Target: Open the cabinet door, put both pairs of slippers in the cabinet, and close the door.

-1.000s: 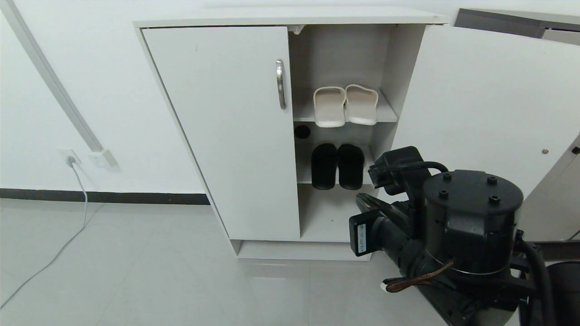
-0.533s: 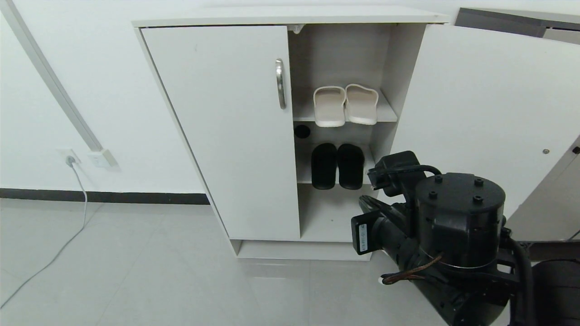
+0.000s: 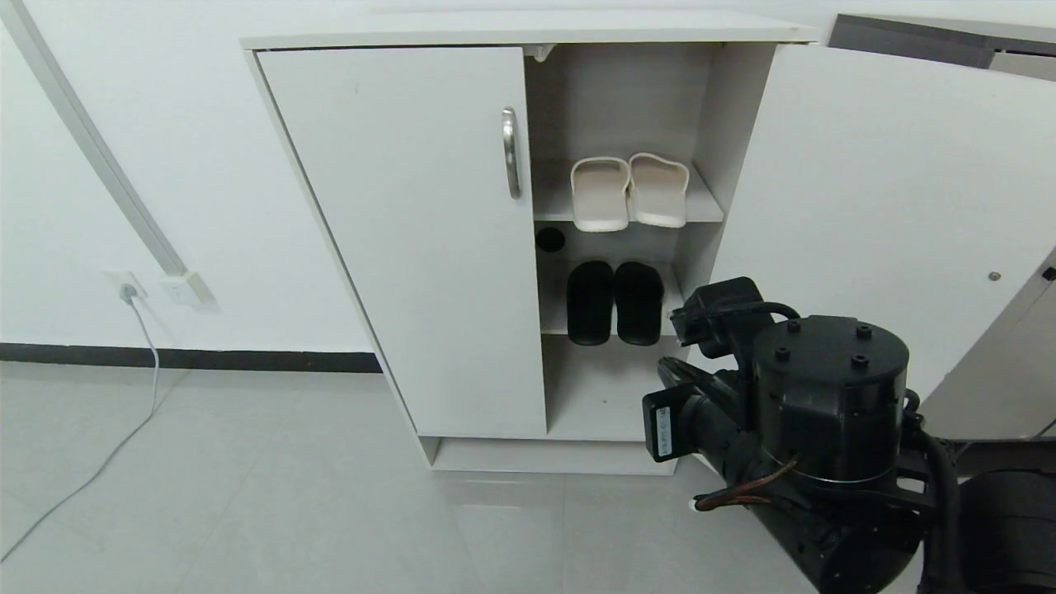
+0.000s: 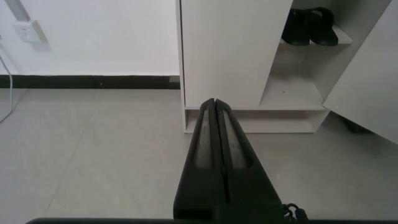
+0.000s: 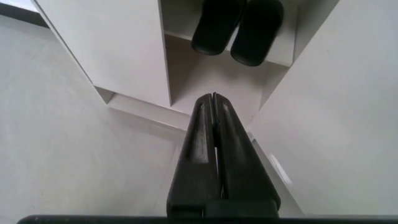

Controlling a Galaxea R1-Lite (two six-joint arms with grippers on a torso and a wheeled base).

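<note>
While the cabinet's (image 3: 528,37) left door (image 3: 404,247) is shut, beige slippers (image 3: 629,192) sit on the upper shelf, black slippers (image 3: 615,302) on the one below; right door (image 3: 874,198) open. Left gripper (image 4: 214,106) closed, empty, above floor; right gripper (image 5: 213,99) likewise, low before the opening.

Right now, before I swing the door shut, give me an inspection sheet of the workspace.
Surface: pale tiled floor.
Job's things: white slippers side by side on the upper shelf of the cabinet; black slippers side by side on the shelf below; right door swung open; left door shut.
Clutter: nothing seen.
Pincers: left pincer shut, empty, facing the cabinet's base; right pincer shut, empty, low before the open compartment.
Cables: grey cable runs from a wall socket down across the floor, left of the cabinet.
Surroundings: white wall, black skirting.
</note>
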